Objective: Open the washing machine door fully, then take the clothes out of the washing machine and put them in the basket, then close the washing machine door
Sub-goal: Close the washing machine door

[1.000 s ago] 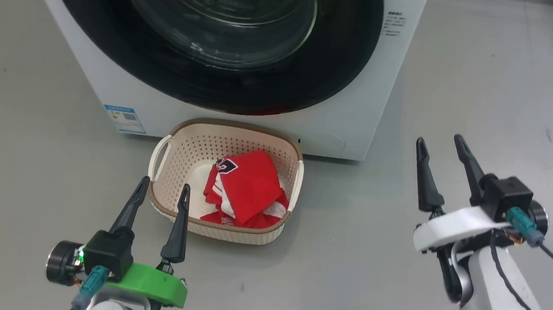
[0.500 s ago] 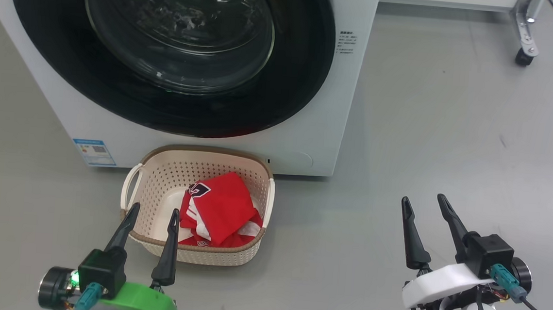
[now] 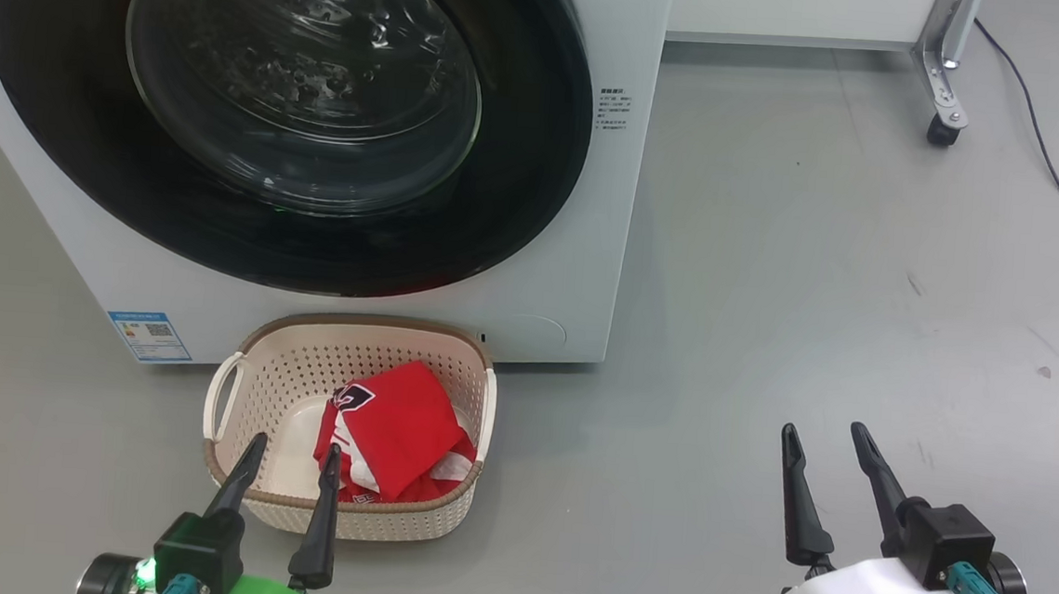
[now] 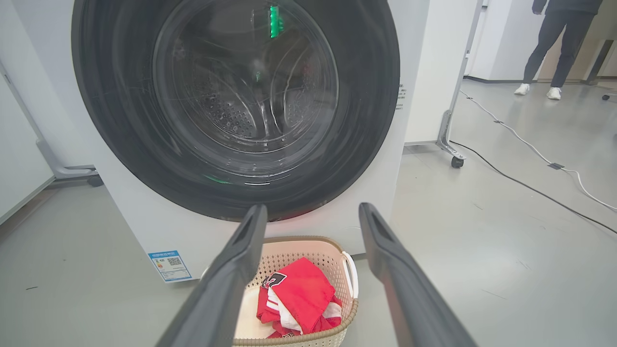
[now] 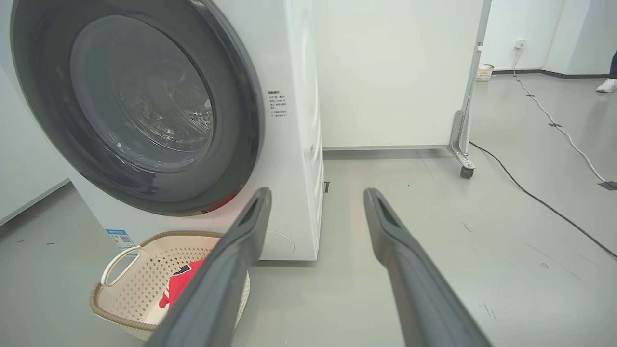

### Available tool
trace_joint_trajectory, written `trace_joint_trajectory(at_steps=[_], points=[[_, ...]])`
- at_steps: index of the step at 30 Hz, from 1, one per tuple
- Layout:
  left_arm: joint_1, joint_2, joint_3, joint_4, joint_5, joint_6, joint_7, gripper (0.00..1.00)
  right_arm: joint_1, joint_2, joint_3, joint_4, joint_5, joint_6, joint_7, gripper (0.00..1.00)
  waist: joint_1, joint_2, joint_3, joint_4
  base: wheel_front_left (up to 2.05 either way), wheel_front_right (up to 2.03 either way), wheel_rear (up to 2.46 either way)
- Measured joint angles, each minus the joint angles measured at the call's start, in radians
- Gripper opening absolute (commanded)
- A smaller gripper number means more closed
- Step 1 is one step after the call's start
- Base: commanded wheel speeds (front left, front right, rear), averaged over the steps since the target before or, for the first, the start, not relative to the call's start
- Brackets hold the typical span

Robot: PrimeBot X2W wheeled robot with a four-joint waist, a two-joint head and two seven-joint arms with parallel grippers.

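Note:
The white washing machine (image 3: 603, 246) stands at the upper left, and its door (image 3: 518, 194), black-rimmed with a glass bowl, lies flush against the front. On the floor just before it sits the cream basket (image 3: 280, 391) with the red clothes (image 3: 394, 432) inside. My left gripper (image 3: 293, 448) is open over the basket's near rim, with nothing between its fingers. My right gripper (image 3: 825, 431) is open above bare floor, well to the right of the basket. The left wrist view shows the left gripper (image 4: 312, 208) facing the door (image 4: 120, 144); the right wrist view shows the right gripper (image 5: 318, 193) beside the machine (image 5: 299, 144).
A white panel on a castor frame (image 3: 942, 130) stands behind the machine at the right. A dark cable (image 3: 1051, 166) runs across the grey floor there. A person's legs (image 4: 549, 43) stand far back. Open floor lies to the right of the basket.
The camera has moved: the machine and basket have shifted left and down in the head view and more floor shows. Both grippers sit lower in that view, still open.

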Motion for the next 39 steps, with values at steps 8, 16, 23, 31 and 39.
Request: trace_joint_trajectory(at_steps=[8,16,23,31,39], points=[[0.007,0.0,-0.002,-0.02,0.0,0.0,0.013,1.0,0.037,0.001,0.002,-0.04,0.001,-0.017,0.0,1.0,0.0,0.0,-0.005,-0.006,0.0,0.0,0.0],[0.014,0.001,-0.001,-0.034,0.0,0.003,0.02,1.0,0.059,0.001,0.008,-0.061,0.001,-0.026,0.0,1.0,0.0,0.0,-0.006,-0.008,0.0,0.0,0.0],[0.016,0.002,-0.001,-0.042,0.0,0.007,0.022,1.0,0.061,0.001,0.011,-0.074,0.001,-0.034,0.0,1.0,0.0,0.0,-0.007,-0.009,0.0,0.0,0.0],[0.019,0.002,-0.001,-0.054,0.001,0.007,0.024,1.0,0.077,0.002,0.014,-0.084,0.001,-0.042,0.0,1.0,0.0,0.0,-0.005,-0.011,0.0,0.0,0.0],[0.021,0.002,-0.002,-0.058,0.002,0.008,0.031,1.0,0.077,0.002,0.017,-0.089,0.001,-0.042,0.0,1.0,0.0,0.0,-0.008,-0.012,0.0,0.0,0.0]])
